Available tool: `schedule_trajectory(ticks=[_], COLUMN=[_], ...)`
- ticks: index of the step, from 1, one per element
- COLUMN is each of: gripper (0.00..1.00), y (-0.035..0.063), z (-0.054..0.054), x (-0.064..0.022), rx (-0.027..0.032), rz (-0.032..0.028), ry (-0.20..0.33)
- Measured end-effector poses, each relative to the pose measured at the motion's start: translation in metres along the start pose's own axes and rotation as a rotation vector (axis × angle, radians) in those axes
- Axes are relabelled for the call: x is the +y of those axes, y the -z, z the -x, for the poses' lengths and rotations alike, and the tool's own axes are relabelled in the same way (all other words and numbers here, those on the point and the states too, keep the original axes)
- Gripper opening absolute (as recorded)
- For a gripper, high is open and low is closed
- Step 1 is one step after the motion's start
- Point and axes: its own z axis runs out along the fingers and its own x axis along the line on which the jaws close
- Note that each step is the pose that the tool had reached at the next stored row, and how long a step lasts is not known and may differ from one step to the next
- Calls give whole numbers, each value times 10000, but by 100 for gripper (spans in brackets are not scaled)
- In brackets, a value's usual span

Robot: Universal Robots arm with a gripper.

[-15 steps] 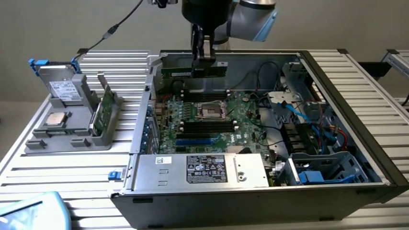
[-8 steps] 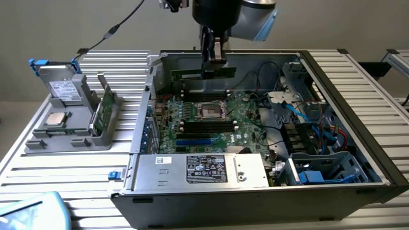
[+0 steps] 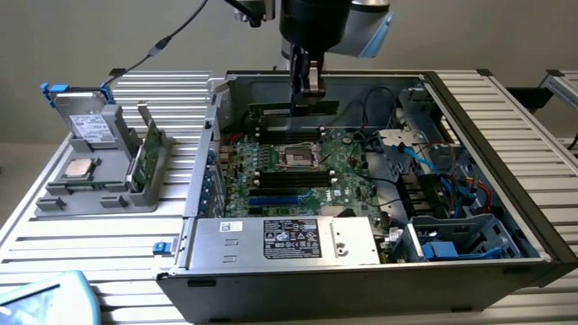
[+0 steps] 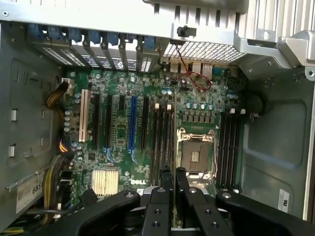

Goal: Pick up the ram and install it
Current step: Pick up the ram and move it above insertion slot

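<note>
My gripper (image 3: 305, 96) hangs over the far part of the open computer case (image 3: 505, 135), shut on the ram (image 3: 271, 107). The ram is a slim dark green stick, held level and lengthwise just above the far memory slots (image 3: 287, 128) of the motherboard (image 3: 339, 183). In the wrist view the two black fingers (image 4: 165, 178) stand close together, looking down on the board. There the empty processor socket (image 4: 196, 155) lies between two banks of black memory slots (image 4: 162, 137) (image 4: 230, 147).
A grey holder (image 3: 99, 193) on the exterior view's left carries a drive (image 3: 86, 122), a silver processor chip (image 3: 80, 167) and an upright green card (image 3: 149, 152). The power supply (image 3: 284, 240) lies at the case front. Cables (image 3: 442, 176) and drive bays crowd the right side.
</note>
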Motion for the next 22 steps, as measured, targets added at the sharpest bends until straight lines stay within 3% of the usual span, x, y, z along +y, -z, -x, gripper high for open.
schedule_trajectory(ticks=[3,7,15,22], gripper=[15,15,15,15], y=[-33,-70,-151,-267], z=[0,7,38,110], x=[-29,-65,-102,-173], rx=[10,65,287,349], rz=[-16,-27,-27,-21], ry=[-121,-227,-310,-321])
